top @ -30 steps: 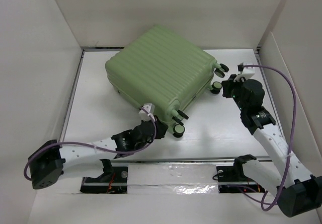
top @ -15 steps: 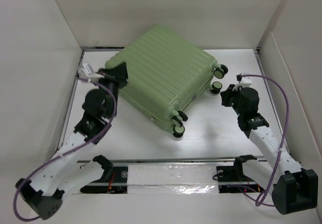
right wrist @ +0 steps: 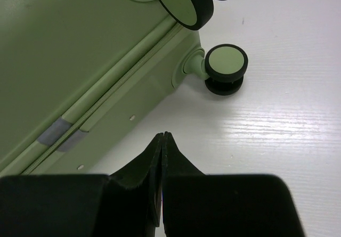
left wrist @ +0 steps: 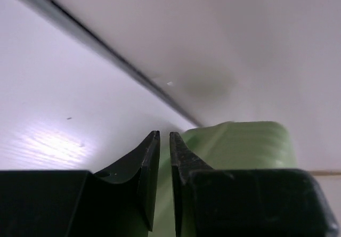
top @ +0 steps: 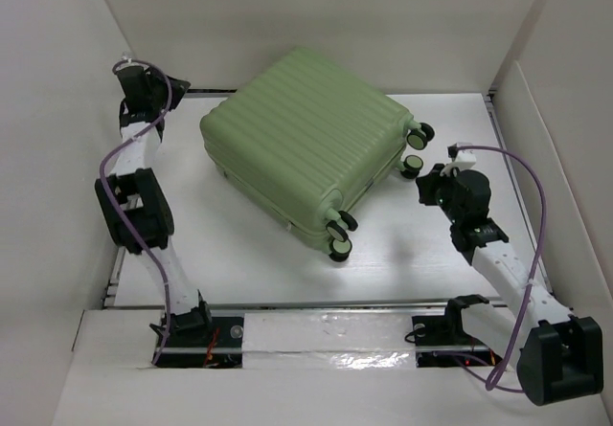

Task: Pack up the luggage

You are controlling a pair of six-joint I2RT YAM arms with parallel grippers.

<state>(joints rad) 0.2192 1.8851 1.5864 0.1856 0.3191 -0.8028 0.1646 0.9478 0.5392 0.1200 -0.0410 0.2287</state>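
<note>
The luggage (top: pixel 306 144), a light green ribbed hard-shell suitcase, lies closed and flat in the middle of the white table, its black wheels (top: pixel 412 166) facing right and front. My left gripper (top: pixel 178 87) is raised at the back left corner, apart from the case. In the left wrist view its jaws (left wrist: pixel 164 134) stand a narrow slit apart with nothing between them, and the luggage (left wrist: pixel 240 144) shows beyond. My right gripper (top: pixel 424 185) hovers by the right-hand wheels, shut and empty (right wrist: pixel 163 135), near the luggage side (right wrist: pixel 69 50) and one wheel (right wrist: pixel 226 66).
White walls close in the table: left wall (top: pixel 57 158), back wall (top: pixel 316 14), right panel (top: pixel 565 158). A dark seam (left wrist: pixel 106 50) runs where table meets wall. The arm bases stand at the near edge (top: pixel 316 335).
My left arm swung from the front corner of the luggage round its left side up to the back left corner, and its jaws parted a little. The right gripper came down a little.
</note>
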